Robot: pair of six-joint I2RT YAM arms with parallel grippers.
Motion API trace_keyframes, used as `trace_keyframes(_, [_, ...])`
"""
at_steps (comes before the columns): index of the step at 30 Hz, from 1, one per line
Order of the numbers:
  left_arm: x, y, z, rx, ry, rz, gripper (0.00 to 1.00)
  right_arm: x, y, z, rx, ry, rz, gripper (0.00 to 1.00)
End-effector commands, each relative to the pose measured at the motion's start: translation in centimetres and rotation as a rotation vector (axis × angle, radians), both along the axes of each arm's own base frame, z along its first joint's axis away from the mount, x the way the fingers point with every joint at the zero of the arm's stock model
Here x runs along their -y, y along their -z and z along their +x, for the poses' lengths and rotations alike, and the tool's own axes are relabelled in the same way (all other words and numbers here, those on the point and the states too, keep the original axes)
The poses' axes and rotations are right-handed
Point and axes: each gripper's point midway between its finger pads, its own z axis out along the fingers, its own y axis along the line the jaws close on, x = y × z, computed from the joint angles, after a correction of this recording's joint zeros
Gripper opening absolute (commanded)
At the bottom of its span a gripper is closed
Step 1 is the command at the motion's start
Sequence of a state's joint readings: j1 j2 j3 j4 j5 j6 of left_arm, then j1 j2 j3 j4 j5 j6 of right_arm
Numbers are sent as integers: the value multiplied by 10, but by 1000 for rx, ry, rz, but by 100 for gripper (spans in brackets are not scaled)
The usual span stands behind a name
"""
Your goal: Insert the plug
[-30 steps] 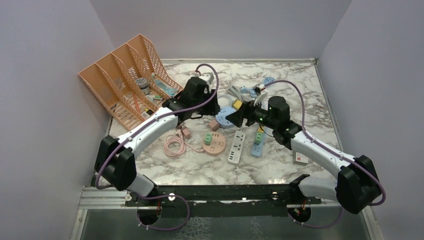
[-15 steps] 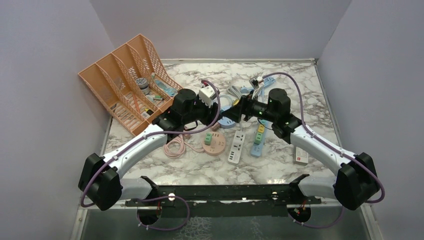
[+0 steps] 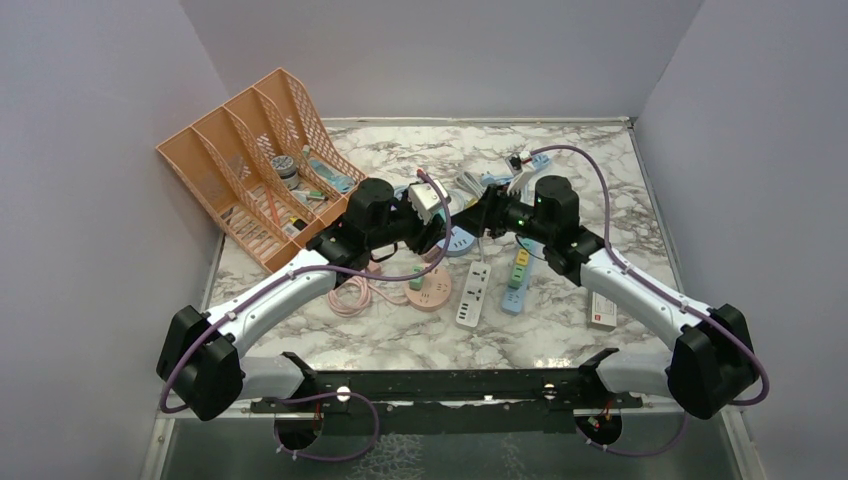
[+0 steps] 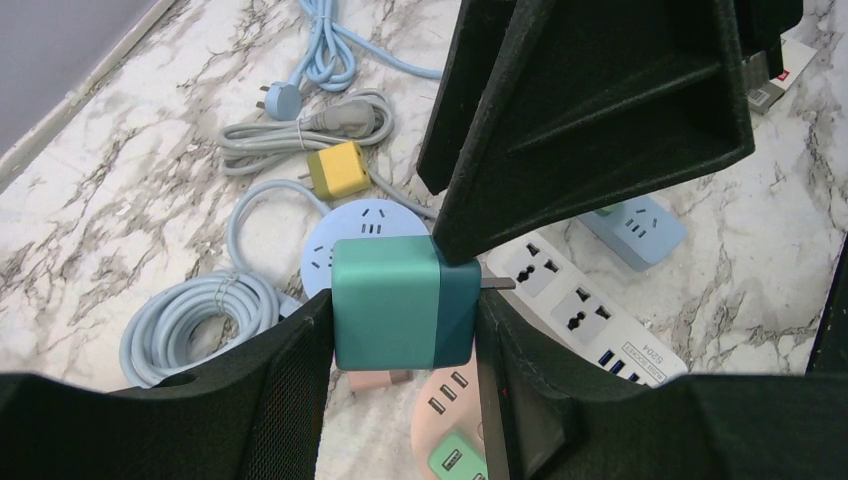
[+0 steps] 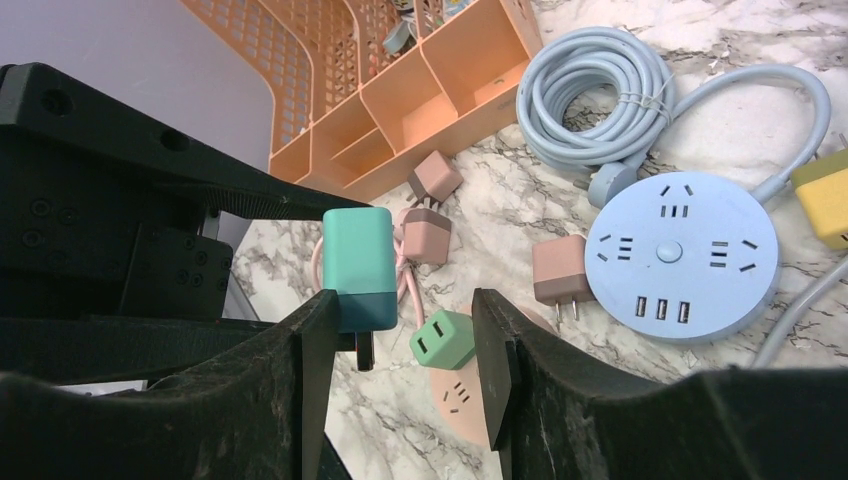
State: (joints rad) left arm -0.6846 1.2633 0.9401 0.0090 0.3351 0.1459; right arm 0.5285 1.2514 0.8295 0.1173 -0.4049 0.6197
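**Item under task:** two-tone green plug (image 4: 385,305), pale body with a darker prong end.

**Location:** The plug is held off the marble table (image 3: 600,160), between the two arms. In the left wrist view it sits over the round blue power strip (image 5: 680,255). In the overhead view it is largely hidden by the wrists.

**Orientation:** Its long axis runs from one left finger to the other. The pale end faces the left arm's side. The dark end, with a prong just visible, points past one left finger.

**Left gripper** (image 4: 405,335): clamped on the plug, one finger on each end.

**Right gripper:** jaws apart. The plug's dark end sits just beside one finger (image 5: 315,330), with a clear gap to the other — no grip made.

**Nearby:** white power strip (image 4: 580,300), pink round strip (image 3: 430,290), orange file rack (image 3: 255,160).
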Motion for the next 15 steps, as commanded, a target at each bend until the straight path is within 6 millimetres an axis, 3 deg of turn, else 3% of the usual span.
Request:
trace_keyframes(1, [8,-27,-2,98,48,-55,34,-11,-13,-3,61,-78,29,52])
trace_keyframes(9, [11,-36,-1,113,51,-72,34,-22,-13,-12,102,-169,31,50])
trace_keyframes(11, [11,-36,-2,111,51,-73,34,-23,-10,-12,96,-174,23,39])
trace_keyframes(15, [8,-36,-1,88,24,-76,40,-26,-14,-15,111,-202,26,2])
